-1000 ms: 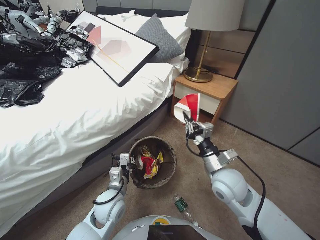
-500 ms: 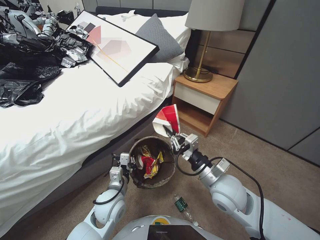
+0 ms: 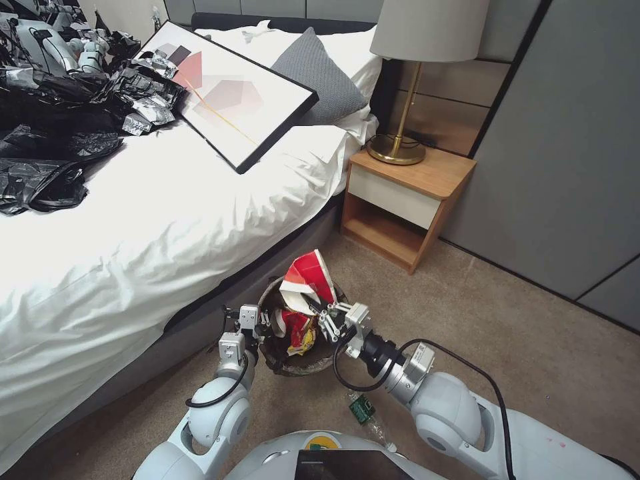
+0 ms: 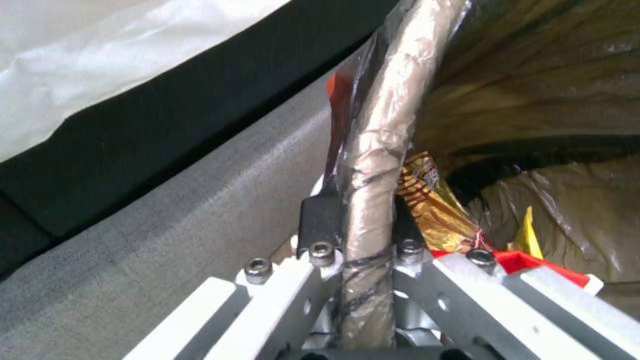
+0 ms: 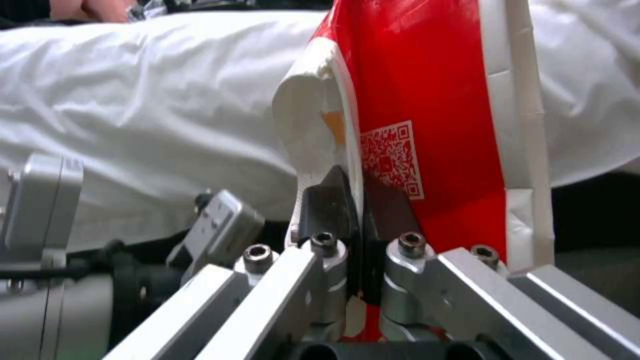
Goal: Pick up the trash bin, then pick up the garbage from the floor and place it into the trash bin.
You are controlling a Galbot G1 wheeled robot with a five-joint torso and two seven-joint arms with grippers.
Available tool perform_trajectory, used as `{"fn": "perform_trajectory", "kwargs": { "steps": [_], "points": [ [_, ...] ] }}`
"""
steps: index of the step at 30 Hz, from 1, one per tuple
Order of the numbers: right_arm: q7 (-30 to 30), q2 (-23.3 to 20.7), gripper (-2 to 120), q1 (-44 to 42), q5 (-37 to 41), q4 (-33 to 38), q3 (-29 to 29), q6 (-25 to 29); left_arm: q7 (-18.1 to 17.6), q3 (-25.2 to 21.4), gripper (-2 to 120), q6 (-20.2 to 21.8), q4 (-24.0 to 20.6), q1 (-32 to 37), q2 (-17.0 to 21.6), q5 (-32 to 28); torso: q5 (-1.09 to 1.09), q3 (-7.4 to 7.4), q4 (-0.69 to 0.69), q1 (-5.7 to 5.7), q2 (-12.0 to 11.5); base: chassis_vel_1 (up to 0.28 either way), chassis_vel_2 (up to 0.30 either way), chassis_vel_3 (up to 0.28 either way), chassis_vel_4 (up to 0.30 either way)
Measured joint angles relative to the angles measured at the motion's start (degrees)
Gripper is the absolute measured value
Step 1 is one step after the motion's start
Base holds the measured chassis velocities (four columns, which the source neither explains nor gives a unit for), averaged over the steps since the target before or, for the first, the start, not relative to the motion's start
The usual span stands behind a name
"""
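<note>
Above trash bin [image 3: 337, 347], noodle cup [image 3: 307, 277], right pincer [image 3: 319, 313] clamped

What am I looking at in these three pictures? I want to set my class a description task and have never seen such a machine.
It is a wheeled robot with two arms, each ending in a two-fingered gripper. The wide picture comes from a camera on its head, looking down at a bedroom floor beside a bed and a nightstand. The other two come from cameras on its wrists. The left gripper is shut on the rim of the trash bin, which already contains red and yellow wrappers; the left wrist picture shows that rim pinched close up. The right gripper holds a crushed red-and-white cup over the bin; the right wrist picture shows its fingertips clamped on the cup. A green-labelled bottle lies on the carpet.
</note>
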Motion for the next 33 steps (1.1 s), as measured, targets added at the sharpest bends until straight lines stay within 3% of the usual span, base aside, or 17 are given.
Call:
{"fn": "perform_trajectory", "kwargs": {
  "steps": [20, 32, 33],
  "points": [
    [2.0, 2.9, 0, 2.9, -1.9, -7.9, -5.4, -0.3, -0.1, 0.0, 0, 0.0, 0.0, -0.5, 0.0, -0.7, 0.0, 0.0, 0.0, 0.0, 0.0, 0.0, 0.0, 0.0, 0.0],
    [4.8, 4.1, 38, 3.1, -3.3, -9.7, -5.9, -1.6, -0.1, 0.1, 0, 0.0, 0.1, -0.6, 0.0, -0.7, 0.0, 0.0, 0.0, 0.0, 0.0, 0.0, 0.0, 0.0, 0.0],
    [5.1, 4.2, 46, 3.0, -3.4, -9.7, -5.8, -1.7, -0.1, 0.1, 0, 0.0, 0.1, -0.5, 0.0, -0.7, 0.0, 0.0, 0.0, 0.0, 0.0, 0.0, 0.0, 0.0, 0.0]
  ]
}}
